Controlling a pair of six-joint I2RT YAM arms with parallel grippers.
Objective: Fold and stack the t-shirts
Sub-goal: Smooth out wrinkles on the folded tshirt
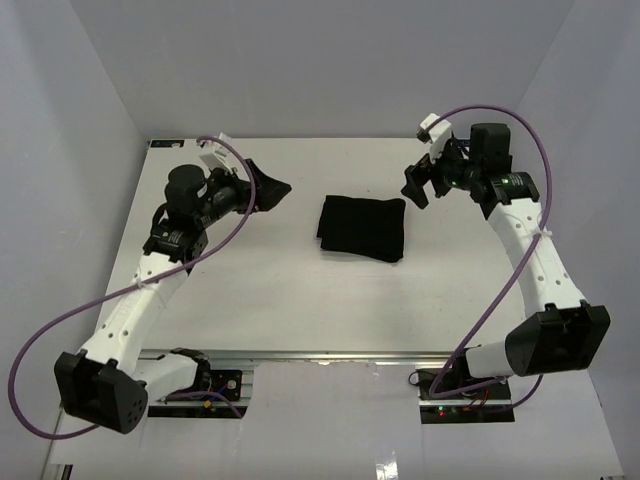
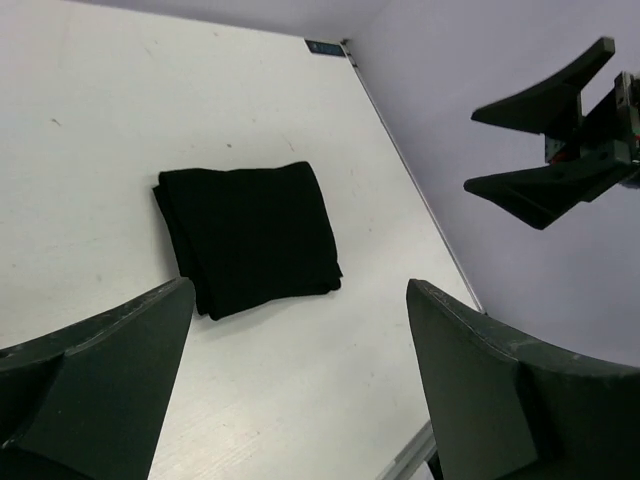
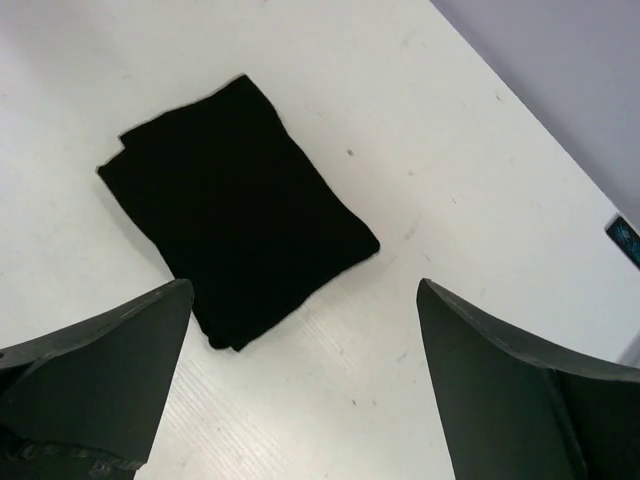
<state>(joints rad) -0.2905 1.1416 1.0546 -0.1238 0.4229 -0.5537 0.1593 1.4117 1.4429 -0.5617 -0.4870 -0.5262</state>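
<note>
Black t-shirt (image 1: 362, 228) lies folded into a rectangle on the white table (image 1: 300, 300), toward the far middle. Left gripper (image 1: 272, 187) and right gripper (image 1: 424, 186) hang either side of it, well apart, both spread wide.

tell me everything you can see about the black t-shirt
The t-shirt is plain matte black fabric, soft-looking, no print showing. It is folded into a compact, roughly square bundle with layered edges along one side. It lies flat near the middle of the white table, touching nothing else. The left gripper and right gripper are both open and clear of it.
</note>
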